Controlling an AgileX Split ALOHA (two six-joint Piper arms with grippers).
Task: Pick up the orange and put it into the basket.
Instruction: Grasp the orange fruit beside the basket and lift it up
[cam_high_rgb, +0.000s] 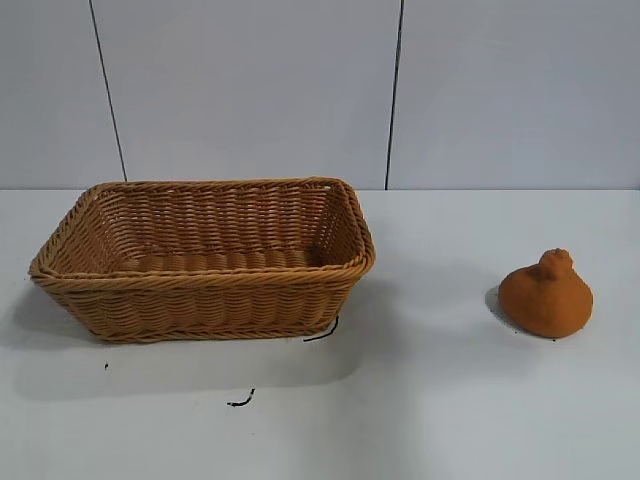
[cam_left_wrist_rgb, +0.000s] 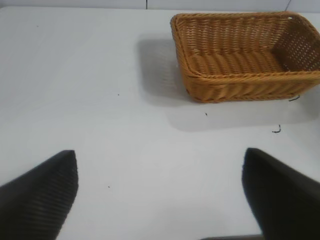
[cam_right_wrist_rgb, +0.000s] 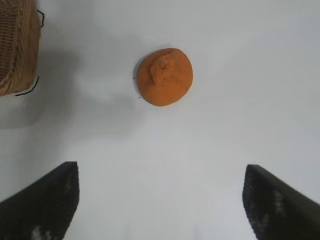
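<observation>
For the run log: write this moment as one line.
orange: on table, right of basket | basket: empty | left tool: open | right tool: open, short of orange

Bright, even light — soft shadows spread beside the basket (cam_high_rgb: 205, 262) — wrist views slightly blurred.

Basket (cam_right_wrist_rgb: 17, 47) cropped in right wrist view

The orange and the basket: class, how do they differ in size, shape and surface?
The basket is far larger than the orange. The basket is rectangular and open-topped; the orange is rounded with a knobby top. The basket is woven wicker; the orange has matte skin. Both rest apart on the white table.
</observation>
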